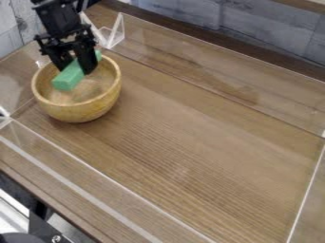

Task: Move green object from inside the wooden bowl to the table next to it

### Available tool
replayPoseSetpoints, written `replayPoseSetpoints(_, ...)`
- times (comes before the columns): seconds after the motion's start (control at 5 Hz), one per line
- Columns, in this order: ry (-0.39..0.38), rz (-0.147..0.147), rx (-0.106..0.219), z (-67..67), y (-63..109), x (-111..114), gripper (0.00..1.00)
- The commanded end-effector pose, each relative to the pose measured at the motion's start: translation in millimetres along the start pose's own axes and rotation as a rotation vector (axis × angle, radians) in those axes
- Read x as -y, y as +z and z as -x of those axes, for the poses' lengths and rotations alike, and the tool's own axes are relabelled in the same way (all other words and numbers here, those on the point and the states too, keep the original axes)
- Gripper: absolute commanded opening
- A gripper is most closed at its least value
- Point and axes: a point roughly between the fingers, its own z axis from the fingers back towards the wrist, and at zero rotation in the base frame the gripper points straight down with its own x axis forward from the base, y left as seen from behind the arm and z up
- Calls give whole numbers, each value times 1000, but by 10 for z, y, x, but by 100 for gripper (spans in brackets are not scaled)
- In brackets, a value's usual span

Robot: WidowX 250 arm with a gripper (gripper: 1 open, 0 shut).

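Observation:
The green object [70, 79], a small bright green block, hangs tilted just above the inside of the wooden bowl [84, 107] at the table's far left. My black gripper [74, 73] points steeply down over the bowl and is shut on the block, one finger on each side. The block is still within the bowl's rim as seen from this camera. The brown wood-grain table [191, 133] stretches out to the right of the bowl.
Clear acrylic walls edge the table: one behind the bowl [117, 33], one along the front [89, 185], one on the right [305, 204]. A grey tiled wall [254, 24] rises behind.

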Motion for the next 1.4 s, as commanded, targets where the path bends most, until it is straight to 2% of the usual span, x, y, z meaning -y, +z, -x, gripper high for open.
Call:
replayPoseSetpoints(0.0, -41, -43, 59, -74, 243, 71, 0)
replayPoseSetpoints(0.4, -60, -52, 46, -61, 279, 126, 0)
replayPoseSetpoints(0.6, -54, -56, 44, -32, 380, 119, 0)
replayPoseSetpoints(0.8, -49, -27, 70, -103, 626, 254, 0)
replayPoseSetpoints(1.0, -37, 7, 107, -188, 758, 443, 0)
replayPoseSetpoints(1.2, -50, 32, 114, -256, 746, 654, 0)
